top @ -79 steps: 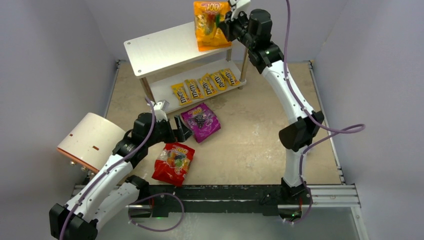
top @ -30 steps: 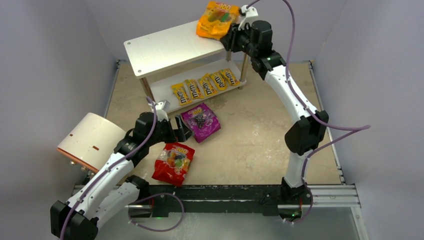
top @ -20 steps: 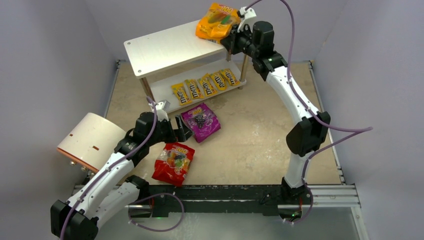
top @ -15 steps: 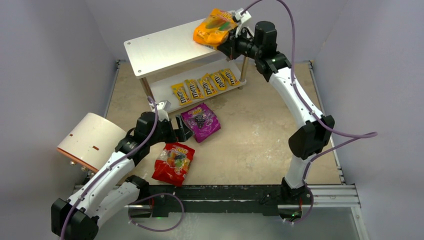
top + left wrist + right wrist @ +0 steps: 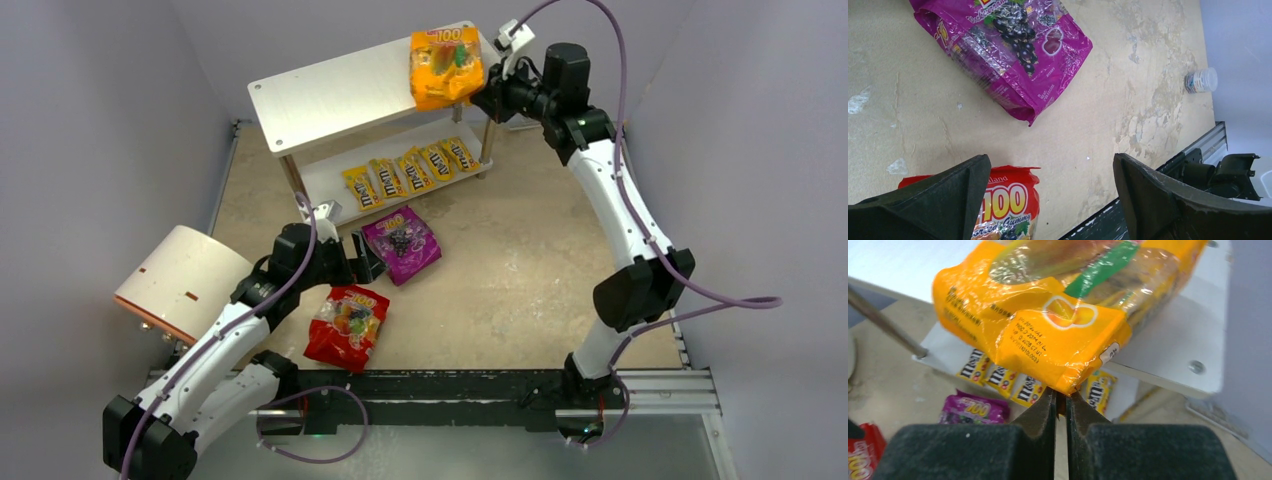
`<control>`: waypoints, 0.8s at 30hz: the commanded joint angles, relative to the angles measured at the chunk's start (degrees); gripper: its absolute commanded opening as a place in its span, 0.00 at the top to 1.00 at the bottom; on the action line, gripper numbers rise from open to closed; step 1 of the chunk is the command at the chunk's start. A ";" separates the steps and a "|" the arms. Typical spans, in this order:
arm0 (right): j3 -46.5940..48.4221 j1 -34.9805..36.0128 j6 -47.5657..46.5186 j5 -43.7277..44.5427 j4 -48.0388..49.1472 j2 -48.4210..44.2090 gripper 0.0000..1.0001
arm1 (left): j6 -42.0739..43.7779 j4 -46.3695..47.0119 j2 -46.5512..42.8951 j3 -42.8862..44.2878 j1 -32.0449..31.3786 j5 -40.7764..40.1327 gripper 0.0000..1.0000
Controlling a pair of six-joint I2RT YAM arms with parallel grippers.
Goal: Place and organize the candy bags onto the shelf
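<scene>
Starting with the shelf: your orange bag lies on the right end of its top board, long axis running away from the right gripper, near edge overhanging. That gripper is pressed together, pinching the bag's lower corner. The purple bag and red bag lie on the worktop, flanking the left gripper, which is spread wide. The orange bag's far end is cut off in the right wrist view.

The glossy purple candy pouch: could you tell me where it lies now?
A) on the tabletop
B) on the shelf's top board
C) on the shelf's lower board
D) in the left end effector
A: the glossy purple candy pouch lies flat on the tan tabletop, off the white shelf.
</scene>
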 commanded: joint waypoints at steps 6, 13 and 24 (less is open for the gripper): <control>-0.04 -2.62 0.30 16.11 5.88 0.68 0.85 | 1.33 2.30 -0.46 0.54 0.21 1.00 0.02; 4.56 -2.81 -1.51 24.91 8.66 4.97 0.62 | 1.42 2.46 -0.17 0.55 0.21 1.47 0.02; 5.95 -2.93 2.72 18.99 12.50 8.33 0.46 | 1.51 2.47 0.57 0.75 0.21 1.22 0.02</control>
